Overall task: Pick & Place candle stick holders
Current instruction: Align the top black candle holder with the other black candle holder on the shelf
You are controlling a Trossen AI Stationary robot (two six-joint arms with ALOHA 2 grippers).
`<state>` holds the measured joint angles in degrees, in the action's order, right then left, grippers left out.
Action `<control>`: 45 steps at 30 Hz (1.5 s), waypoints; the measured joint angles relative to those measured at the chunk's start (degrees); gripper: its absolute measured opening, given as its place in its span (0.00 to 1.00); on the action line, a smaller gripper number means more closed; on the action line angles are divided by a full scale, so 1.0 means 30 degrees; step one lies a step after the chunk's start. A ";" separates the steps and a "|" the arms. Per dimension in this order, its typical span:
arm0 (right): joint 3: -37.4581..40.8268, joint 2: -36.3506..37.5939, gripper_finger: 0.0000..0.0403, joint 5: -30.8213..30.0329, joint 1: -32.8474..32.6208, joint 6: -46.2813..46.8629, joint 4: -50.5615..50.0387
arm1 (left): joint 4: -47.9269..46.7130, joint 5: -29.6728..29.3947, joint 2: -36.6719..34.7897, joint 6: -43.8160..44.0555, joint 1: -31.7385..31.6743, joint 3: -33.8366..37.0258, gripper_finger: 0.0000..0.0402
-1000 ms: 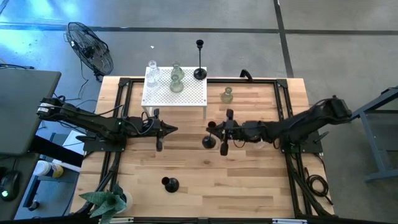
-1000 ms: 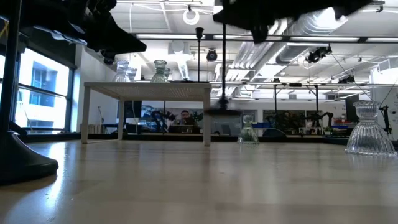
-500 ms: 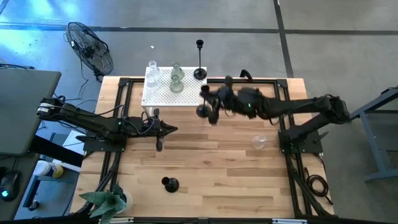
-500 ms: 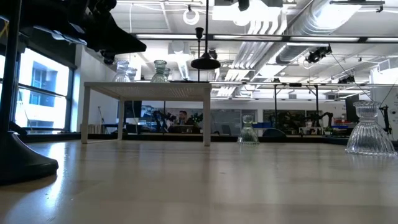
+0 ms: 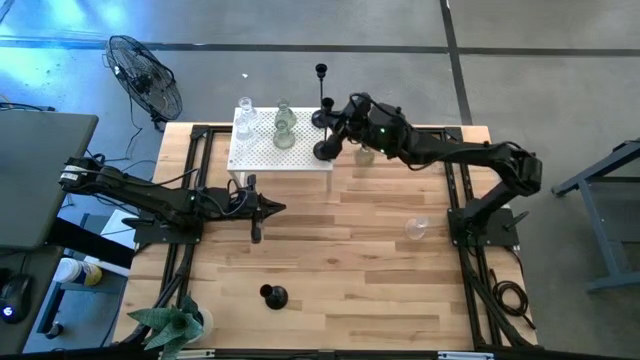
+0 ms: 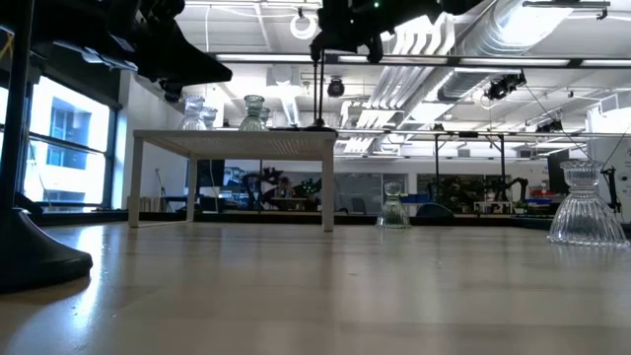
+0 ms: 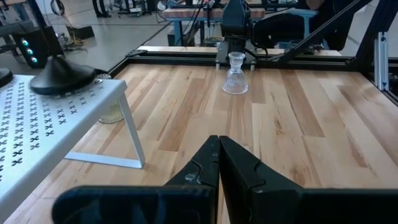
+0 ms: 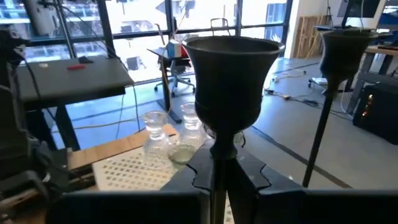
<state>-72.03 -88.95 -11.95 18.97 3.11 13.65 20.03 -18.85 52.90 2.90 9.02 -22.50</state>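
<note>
Since held: right end effector (image 8: 214,165) clenched on black holder (image 5: 325,148)'s thin stem — top-heavy, rigid, above white table (image 5: 300,155)'s edge.
Left end effector (image 7: 217,163): clenched, empty.

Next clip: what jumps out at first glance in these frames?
The right tool reaches over the near-right corner of the white perforated little table, shut on the stem of a black candle stick holder whose round base sits at that corner. Another black holder and four glass holders already stand on the table. The left tool waits shut, well above the wooden tabletop.
</note>
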 joint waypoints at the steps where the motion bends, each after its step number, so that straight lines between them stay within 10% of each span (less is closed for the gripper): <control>1: 0.0000 -0.0098 0.03 0.0100 0.0125 -0.0013 0.0204 | -0.0002 0.0000 0.0000 0.0069 0.0000 0.0000 0.01; 45: 0.0022 -0.1530 0.15 0.0819 0.2409 -0.0199 0.2518 | -0.0058 -0.0015 0.0000 -0.0010 0.0002 0.0000 0.01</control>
<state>-71.96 -93.54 -9.50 26.20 2.51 21.20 19.86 -18.90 52.90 2.87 9.02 -22.50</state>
